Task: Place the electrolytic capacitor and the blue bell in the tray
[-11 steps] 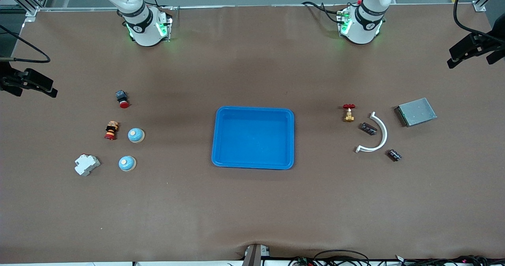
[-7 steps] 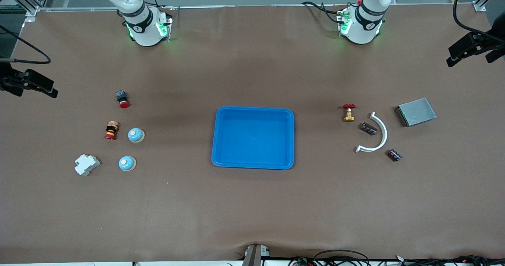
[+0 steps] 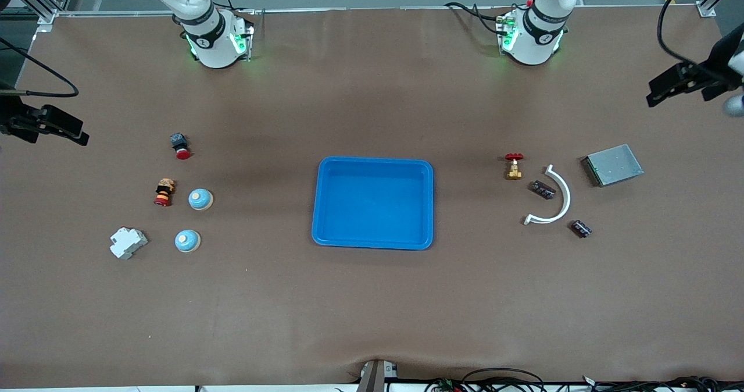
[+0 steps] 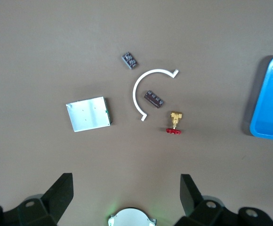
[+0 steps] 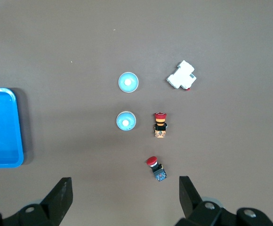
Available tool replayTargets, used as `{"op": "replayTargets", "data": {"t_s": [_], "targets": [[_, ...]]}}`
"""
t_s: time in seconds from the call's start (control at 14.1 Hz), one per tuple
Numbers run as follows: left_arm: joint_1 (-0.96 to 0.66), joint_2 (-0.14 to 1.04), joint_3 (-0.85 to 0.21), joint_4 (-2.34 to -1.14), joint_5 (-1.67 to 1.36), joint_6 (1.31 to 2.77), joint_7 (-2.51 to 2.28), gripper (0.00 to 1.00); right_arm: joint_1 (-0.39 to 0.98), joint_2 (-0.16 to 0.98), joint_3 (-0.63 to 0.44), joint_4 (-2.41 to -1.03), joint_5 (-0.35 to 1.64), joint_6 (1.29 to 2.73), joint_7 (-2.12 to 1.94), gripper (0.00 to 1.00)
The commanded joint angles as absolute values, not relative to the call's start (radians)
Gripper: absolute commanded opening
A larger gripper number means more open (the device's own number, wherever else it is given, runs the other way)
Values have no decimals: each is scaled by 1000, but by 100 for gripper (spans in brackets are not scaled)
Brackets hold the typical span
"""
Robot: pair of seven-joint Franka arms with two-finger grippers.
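Observation:
The bright blue tray [image 3: 325,206] lies empty at mid-table. Two blue bells [image 3: 200,199] [image 3: 187,241] stand toward the right arm's end and also show in the right wrist view [image 5: 126,120] [image 5: 128,82]. Two dark electrolytic capacitors [image 3: 543,190] [image 3: 581,228] lie toward the left arm's end and also show in the left wrist view [image 4: 154,99] [image 4: 130,60]. My left gripper [image 4: 127,197] is open and empty, high over the table near its own base. My right gripper [image 5: 124,197] is open and empty, high over bare table near the red button.
By the capacitors lie a white curved strip [image 3: 557,197], a brass valve with a red handle [image 3: 514,167] and a flat grey metal box [image 3: 613,164]. By the bells stand a red push button [image 3: 180,146], a striped button [image 3: 164,192] and a white breaker [image 3: 128,242].
The left arm's dark hand at the edge of the front view has shifted a little toward the table's middle. The right arm's hand barely moved. Nothing on the table moved.

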State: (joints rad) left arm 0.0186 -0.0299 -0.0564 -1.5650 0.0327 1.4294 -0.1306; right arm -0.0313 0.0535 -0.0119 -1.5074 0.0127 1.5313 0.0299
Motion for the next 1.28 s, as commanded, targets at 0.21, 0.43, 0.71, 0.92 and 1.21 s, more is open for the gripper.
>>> {"op": "replayTargets", "data": {"t_s": [0.21,0.43,0.71,0.92,1.21], "targets": [[52,-75,-69,-1876,35,1719,-236,100,-21,11,-17,-1747,11,1699,49,100],[43,-69,-74,-2041,34,1914,-339,100,-18,-14,-15,-1931,11,1863,48,100],[43,3,-90,-2183,34,2147,-472,100,15,-3,-17,-2106,11,2069,49,100],[43,81,-100,-2194,34,2216,-570,97,18,43,-17,-2187,11,2199,51,100],[43,165,-101,-2240,34,2345,-753,90,15,164,-17,-2241,11,2399,51,100]]}}
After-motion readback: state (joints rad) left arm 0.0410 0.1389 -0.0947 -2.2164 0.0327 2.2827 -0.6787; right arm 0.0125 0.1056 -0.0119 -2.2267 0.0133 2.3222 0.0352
